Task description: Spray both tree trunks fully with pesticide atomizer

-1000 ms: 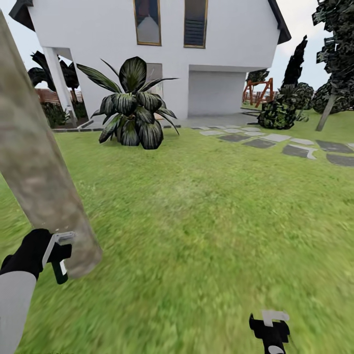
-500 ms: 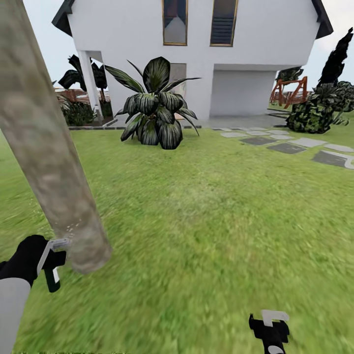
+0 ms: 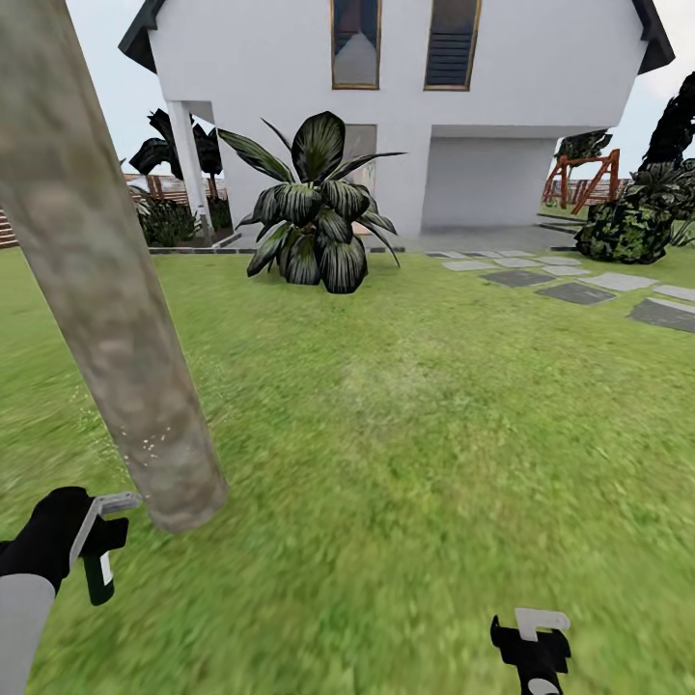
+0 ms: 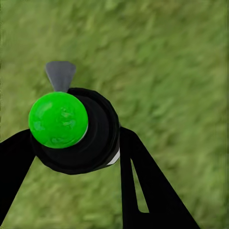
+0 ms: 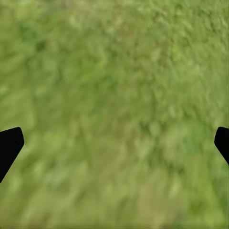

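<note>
- Gripping the pesticide atomizer [image 4: 76, 131], the left gripper [image 3: 97, 541] jaws pinch its black body just beside the tree trunk [image 3: 106, 290].
- Atomizer: stubby, black, green-capped, grey nozzle.
- Right gripper [image 5: 114, 143] jaws spread above grass.

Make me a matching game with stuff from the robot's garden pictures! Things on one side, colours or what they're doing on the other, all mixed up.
Things:
1. pesticide atomizer
2. tree trunk
3. right gripper
4. stepping stones

Colours or states:
A. open, with nothing between its fingers, over grass
B. grey and flat, lying in the lawn near the house
C. black with a bright green cap, held in the left gripper
D. pale grey-brown, mottled, leaning

Pairs: 1-C, 2-D, 3-A, 4-B
</note>
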`<state>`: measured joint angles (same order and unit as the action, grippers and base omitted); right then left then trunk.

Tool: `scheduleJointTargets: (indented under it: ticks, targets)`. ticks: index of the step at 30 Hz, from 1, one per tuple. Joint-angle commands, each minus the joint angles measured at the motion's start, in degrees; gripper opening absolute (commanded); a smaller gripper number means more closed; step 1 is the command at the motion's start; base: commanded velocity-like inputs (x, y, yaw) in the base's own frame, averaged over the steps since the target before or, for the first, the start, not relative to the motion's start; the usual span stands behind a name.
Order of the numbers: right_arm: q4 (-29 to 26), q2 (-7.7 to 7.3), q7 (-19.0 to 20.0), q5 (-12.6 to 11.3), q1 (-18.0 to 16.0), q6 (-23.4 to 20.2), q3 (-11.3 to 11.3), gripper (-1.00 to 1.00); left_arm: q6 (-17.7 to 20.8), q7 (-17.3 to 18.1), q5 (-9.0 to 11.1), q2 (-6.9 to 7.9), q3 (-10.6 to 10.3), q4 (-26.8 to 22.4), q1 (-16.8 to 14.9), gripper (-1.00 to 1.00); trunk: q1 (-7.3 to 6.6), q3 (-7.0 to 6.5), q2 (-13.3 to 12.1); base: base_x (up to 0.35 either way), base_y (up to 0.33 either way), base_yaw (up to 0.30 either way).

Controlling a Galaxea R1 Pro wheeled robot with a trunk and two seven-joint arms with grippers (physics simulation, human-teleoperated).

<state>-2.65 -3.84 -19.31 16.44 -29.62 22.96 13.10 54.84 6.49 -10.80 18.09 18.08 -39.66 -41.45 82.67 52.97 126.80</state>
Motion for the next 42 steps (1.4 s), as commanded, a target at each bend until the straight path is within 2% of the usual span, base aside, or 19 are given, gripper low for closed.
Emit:
scheduleJointTargets:
  ticks: [1,4,6,10,25,42]
  targets:
    - [0.0,-0.01,0.0,0.0,0.0,0.0,0.0,1.0,-0.1,0.0,-0.1,0.01,0.0,0.2,0.0,-1.0,0.0,0.0,0.0,0.0,0.0,0.0]
    - [0.0,-0.02,0.0,0.0,0.0,0.0,0.0,1.0,-2.5,-0.1,-0.3,0.02,-0.1,0.9,0.1,-1.0,0.0,0.0,0.0,0.0,0.0,0.0]
    - [0.0,-0.02,0.0,0.0,0.0,0.0,0.0,1.0,-7.1,-0.1,-0.2,0.03,0.0,3.7,0.1,-1.0,0.0,0.0,0.0,0.13,-0.003,0.0]
    - [-0.1,0.03,0.0,0.0,0.0,0.0,0.0,1.0,-8.7,-0.3,-0.1,0.09,0.2,4.8,0.1,-1.0,0.0,0.0,0.0,0.245,-0.098,0.007]
    - [-0.1,0.06,0.0,0.0,0.0,0.0,0.0,1.0,-8.7,0.2,0.1,-0.08,0.4,4.9,0.1,-1.0,0.0,0.0,0.0,0.057,-0.256,0.241]
    - [-0.1,0.06,0.0,0.0,0.0,0.0,0.0,1.0,-8.7,0.2,0.2,-0.1,0.5,4.9,0.1,-1.0,0.0,0.0,0.0,0.141,-0.266,0.011]
